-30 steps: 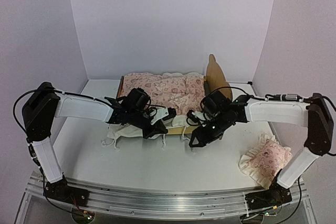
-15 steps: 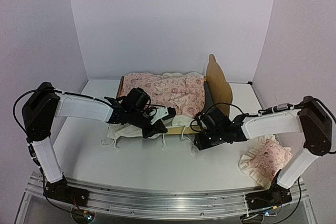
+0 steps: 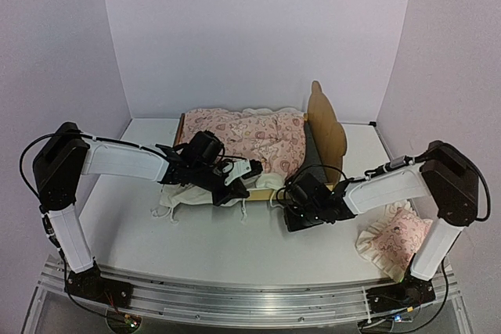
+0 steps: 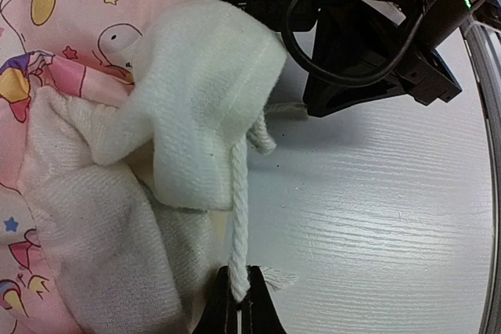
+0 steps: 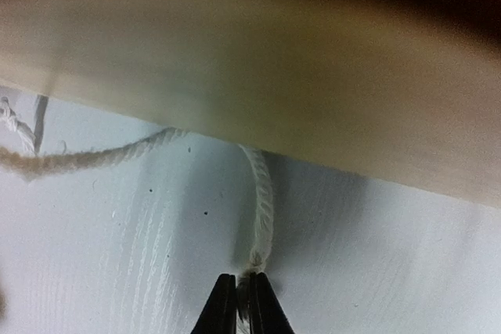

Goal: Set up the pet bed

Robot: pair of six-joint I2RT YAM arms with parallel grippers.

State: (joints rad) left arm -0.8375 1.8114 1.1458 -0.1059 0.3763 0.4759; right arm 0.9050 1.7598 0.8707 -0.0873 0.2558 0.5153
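Observation:
The pet bed (image 3: 325, 127) stands at the back middle, its plywood headboard upright on the right. The pink printed cover (image 3: 250, 134) lies over it, and its cream ruffle (image 4: 203, 99) hangs over the near rail. My left gripper (image 4: 239, 303) is shut on a white tie cord (image 4: 239, 217) that hangs from that ruffle. My right gripper (image 5: 243, 291) is low on the table against the bed's near rail (image 5: 274, 91), shut on the frayed end of another white cord (image 5: 262, 209) that comes out from under the rail. From above, the left gripper (image 3: 243, 192) and the right gripper (image 3: 285, 201) sit close together.
A small pink ruffled pillow (image 3: 395, 240) lies on the table at the right, beside the right arm's base. More cream ruffle and loose cords (image 3: 176, 201) spill onto the table left of the left gripper. White walls close in the back and both sides.
The right arm came down and leftward to the bed's near rail, and its jaws went from open to shut on a cord end. The left arm kept its hold and place.

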